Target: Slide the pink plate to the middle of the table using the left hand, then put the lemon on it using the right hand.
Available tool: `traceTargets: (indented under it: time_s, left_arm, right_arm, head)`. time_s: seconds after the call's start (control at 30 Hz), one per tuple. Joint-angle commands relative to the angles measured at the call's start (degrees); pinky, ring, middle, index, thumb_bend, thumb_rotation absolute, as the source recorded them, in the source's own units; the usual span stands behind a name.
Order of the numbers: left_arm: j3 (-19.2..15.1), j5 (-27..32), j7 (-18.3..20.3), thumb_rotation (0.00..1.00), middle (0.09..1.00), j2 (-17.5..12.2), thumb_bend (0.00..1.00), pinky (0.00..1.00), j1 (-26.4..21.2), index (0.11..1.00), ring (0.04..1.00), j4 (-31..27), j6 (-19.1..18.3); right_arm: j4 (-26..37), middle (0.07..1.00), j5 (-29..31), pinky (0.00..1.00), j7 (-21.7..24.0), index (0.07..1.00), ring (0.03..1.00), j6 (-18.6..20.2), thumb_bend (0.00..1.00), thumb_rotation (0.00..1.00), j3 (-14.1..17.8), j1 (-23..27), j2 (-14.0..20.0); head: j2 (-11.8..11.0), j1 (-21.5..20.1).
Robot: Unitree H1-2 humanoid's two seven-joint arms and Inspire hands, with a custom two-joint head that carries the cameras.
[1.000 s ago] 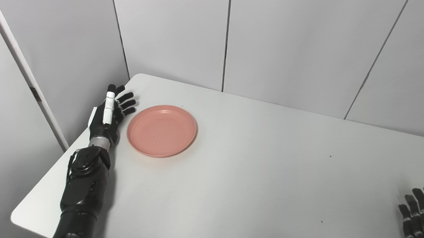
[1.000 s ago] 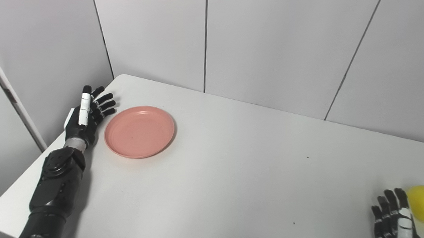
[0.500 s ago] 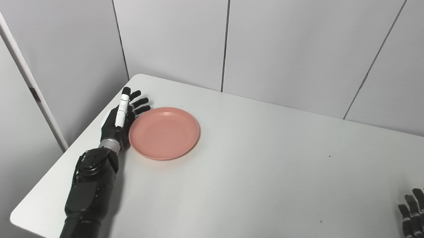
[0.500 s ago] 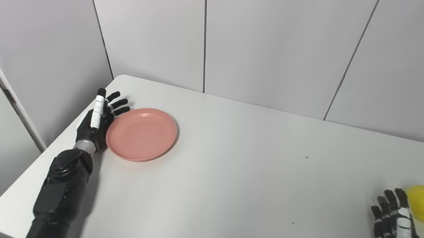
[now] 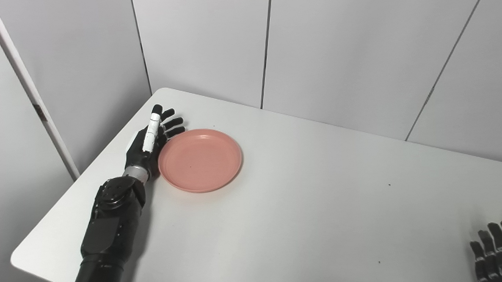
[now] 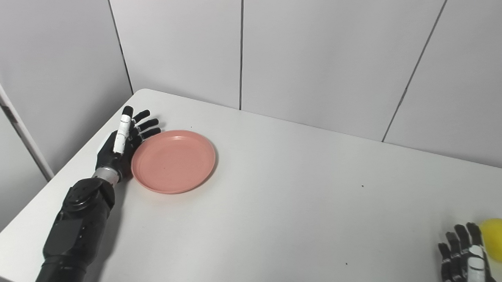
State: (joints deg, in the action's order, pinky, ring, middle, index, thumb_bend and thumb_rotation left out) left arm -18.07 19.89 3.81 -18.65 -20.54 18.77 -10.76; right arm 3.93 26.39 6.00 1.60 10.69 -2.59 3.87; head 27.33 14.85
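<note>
Left hand (image 5: 149, 139) edge-on against the pink plate (image 5: 200, 159), fingers spread.
Smooth round shallow plate sits far left on the matte white table (image 5: 304, 206); right hand (image 6: 466, 261) spread beside the glossy oval lemon (image 6: 501, 240), whole only in the right eye view.

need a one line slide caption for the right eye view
Open left hand set edge-on against the round pink plate on the white table; open right hand beside the yellow lemon.
</note>
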Motion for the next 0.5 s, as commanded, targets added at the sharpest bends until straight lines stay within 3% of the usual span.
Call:
traceTargets:
  time_s: [0.0,0.3,0.47]
  left_arm:
    - [-0.2,0.6,-0.1,0.85,0.796,0.5,0.9,0.79,-0.2,0.831,0.783,-1.1,-1.4]
    - [1.6,-1.1,-0.7,0.85,0.768,2.0,0.94,0.75,0.7,0.817,0.761,-3.7,-2.0]
    - [2.3,-1.3,-0.9,0.87,0.771,3.0,0.91,0.76,1.5,0.831,0.763,-5.8,-3.7]
  right_arm:
    - [-2.2,0.954,0.5,1.0,0.0,0.953,0.974,2.2,0.69,0.7,-0.7,-3.0,-1.8]
    - [-1.5,0.953,0.0,1.0,-0.2,0.95,0.975,2.2,0.68,0.7,-1.0,-3.2,-2.0]
    - [-1.3,0.959,0.3,1.0,-0.1,0.956,0.979,2.4,0.67,0.7,-1.0,-3.3,-2.0]
  head:
    - [0.0,0.0]
    - [0.1,-0.2]
    - [0.2,-0.3]
